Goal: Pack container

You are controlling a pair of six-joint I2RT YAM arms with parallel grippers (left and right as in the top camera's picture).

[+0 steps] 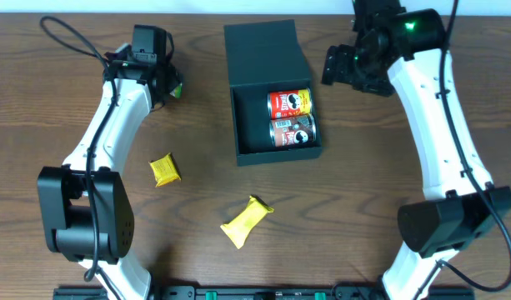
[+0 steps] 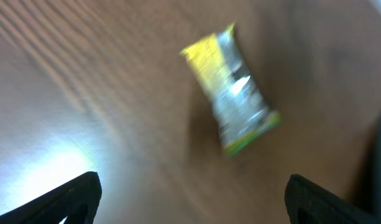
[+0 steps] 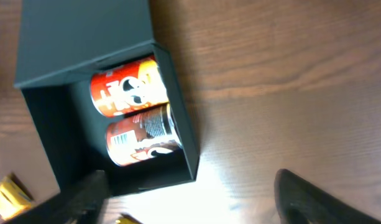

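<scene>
A dark teal-black square rigid box [image 1: 249,125] sits on a brown wooden table [image 1: 363,183], at the far middle between the two arms. Its hinged flap lid lies open, folded back flat, matte and plain. Two cans lie on their sides against the box's right wall, touching each other: a red snack can [image 1: 289,103] nearer the lid and a darker red-brown snack can [image 1: 293,132] nearer the front. Each shows a cartoon moustached face; the lettering is too small to read.

The right wrist view brings the labels closer, with the right gripper [image 3: 190,199] spread apart, holding nothing. The blurred left wrist view shows a yellow, silver and green packet [image 2: 230,90] on the table beyond the left gripper [image 2: 193,193], fingers wide apart; overhead gives only a green speck there. Overhead alone shows a yellow square packet [image 1: 164,170] and a yellow crumpled packet [image 1: 246,221] whole, in front of the box
</scene>
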